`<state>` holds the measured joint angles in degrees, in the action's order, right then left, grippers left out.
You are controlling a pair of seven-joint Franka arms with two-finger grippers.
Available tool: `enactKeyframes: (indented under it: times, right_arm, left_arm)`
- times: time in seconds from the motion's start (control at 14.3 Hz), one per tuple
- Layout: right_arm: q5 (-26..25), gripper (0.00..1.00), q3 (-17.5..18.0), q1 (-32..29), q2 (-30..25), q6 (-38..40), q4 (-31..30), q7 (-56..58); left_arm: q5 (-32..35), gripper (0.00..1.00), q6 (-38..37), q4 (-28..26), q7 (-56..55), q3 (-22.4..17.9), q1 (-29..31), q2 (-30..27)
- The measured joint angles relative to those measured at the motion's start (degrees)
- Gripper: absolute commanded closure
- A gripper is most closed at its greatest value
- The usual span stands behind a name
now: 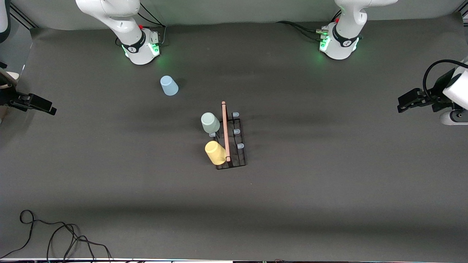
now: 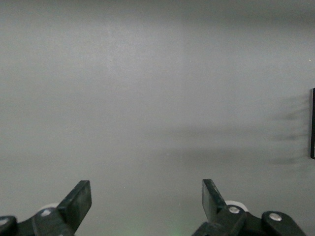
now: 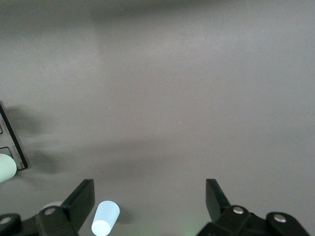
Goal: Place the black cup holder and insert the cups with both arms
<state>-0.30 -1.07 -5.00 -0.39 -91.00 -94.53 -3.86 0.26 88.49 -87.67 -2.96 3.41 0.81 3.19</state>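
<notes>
The black cup holder (image 1: 236,157) stands mid-table with its wooden rod handle (image 1: 225,131) on top. The pale green cup (image 1: 210,122) and the yellow cup (image 1: 215,152) sit on its pegs on the side toward the right arm's end. The light blue cup (image 1: 169,86) stands upside down on the table near the right arm's base. My right gripper (image 3: 149,189) is open and empty, high over the table, with the blue cup (image 3: 105,219) below it. The holder's edge (image 3: 12,142) and the green cup (image 3: 4,168) show there too. My left gripper (image 2: 146,189) is open and empty over bare table. The holder's edge (image 2: 312,123) shows at the frame border.
Three bare pegs (image 1: 237,131) face the left arm's end. My black grippers hang high over the table's two ends, one (image 1: 33,104) by the right arm's end and one (image 1: 416,98) by the left arm's end. A loose black cable (image 1: 55,233) lies at the front edge.
</notes>
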Motion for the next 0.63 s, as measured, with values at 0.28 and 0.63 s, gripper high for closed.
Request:
enactKeyframes:
  times: [0.28,0.63]
  right_arm:
    - [0.0,0.0,0.28,0.18,1.06,0.0,0.0,0.0]
    - [0.0,0.0,0.33,0.18,1.13,0.0,0.02,0.0]
  left_arm:
    - [0.0,0.0,0.0,0.0,0.0,0.0,0.0,-0.01]
    - [0.0,0.0,0.0,0.0,0.0,0.0,0.0,-0.02]
